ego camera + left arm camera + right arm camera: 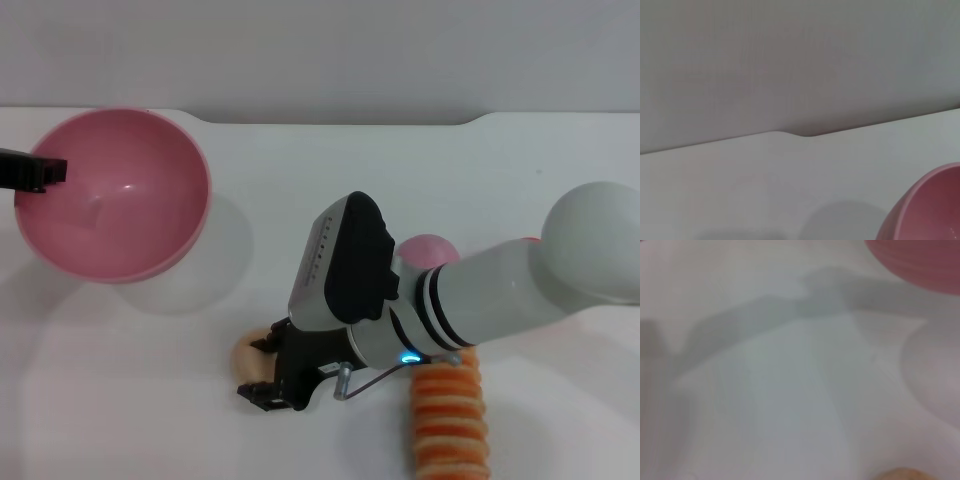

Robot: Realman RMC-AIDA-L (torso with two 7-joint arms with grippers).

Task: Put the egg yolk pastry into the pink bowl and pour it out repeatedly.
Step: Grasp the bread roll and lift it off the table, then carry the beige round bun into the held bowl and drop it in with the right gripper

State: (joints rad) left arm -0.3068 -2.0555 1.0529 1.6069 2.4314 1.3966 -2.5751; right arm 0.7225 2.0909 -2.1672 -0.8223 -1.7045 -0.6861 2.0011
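The pink bowl (120,195) is at the far left of the white table, its mouth turned toward me; its rim also shows in the left wrist view (925,210). My left gripper (35,170) is shut on the bowl's left rim. The egg yolk pastry (245,358), a small beige ball, lies on the table near the front, and a sliver of it shows in the right wrist view (900,474). My right gripper (262,370) is low over the pastry and open, with one finger on each side of it.
An orange-and-cream striped roll (450,420) lies at the front right, just beside my right arm. A small smooth pink dome (430,248) sits behind that arm. The table's back edge (330,122) has a notch in it.
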